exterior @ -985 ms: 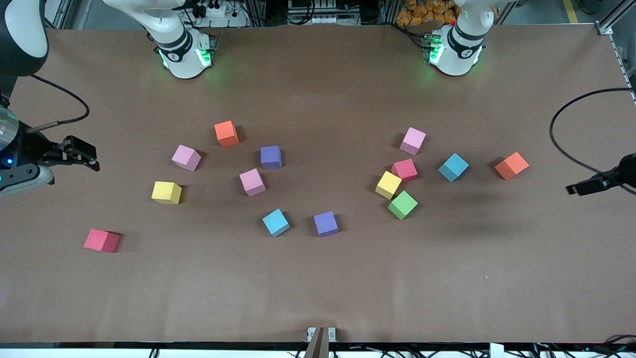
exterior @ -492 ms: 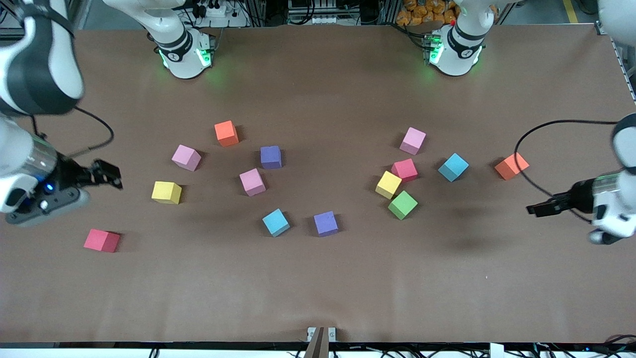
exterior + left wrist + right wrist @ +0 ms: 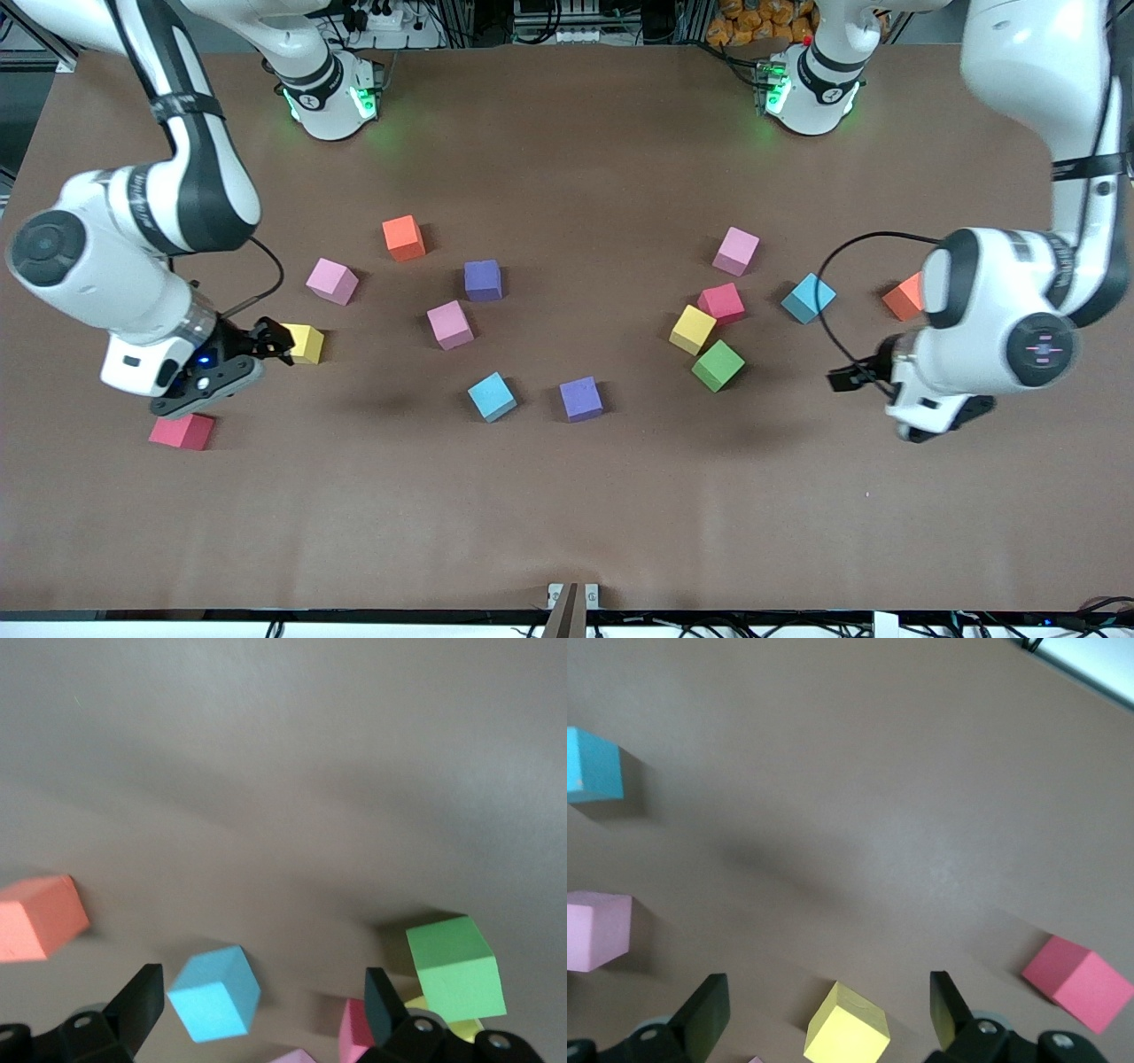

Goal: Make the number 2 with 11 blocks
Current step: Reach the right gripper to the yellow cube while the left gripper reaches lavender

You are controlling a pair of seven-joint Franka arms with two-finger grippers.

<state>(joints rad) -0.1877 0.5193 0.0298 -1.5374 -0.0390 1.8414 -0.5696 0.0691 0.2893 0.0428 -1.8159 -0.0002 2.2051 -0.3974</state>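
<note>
Coloured blocks lie scattered on the brown table [image 3: 567, 514]; no number 2 shows. Toward the right arm's end sit a yellow block [image 3: 307, 343], a red block [image 3: 182, 431] and a pink block [image 3: 332, 281]. My right gripper [image 3: 273, 342] hovers open high above the table; that yellow block [image 3: 846, 1028] shows between its fingers in the right wrist view. Toward the left arm's end are a green block [image 3: 718, 365], a yellow block [image 3: 692, 330], a red block [image 3: 722, 303] and a light blue block [image 3: 808, 298]. My left gripper [image 3: 843, 378] hangs open over bare table near the green block [image 3: 454, 967].
In the middle lie two purple blocks [image 3: 483, 280] [image 3: 581, 399], a pink one [image 3: 450, 324] and a light blue one [image 3: 492, 396]. Another pink block [image 3: 736, 251] sits farther back. Two orange cubes [image 3: 403, 237] [image 3: 905, 298] lie among them; the left arm partly covers one.
Both arms have swung in from the table's ends toward the blocks: the right gripper came down toward the yellow block, the left came close to the green one. No block has moved.
</note>
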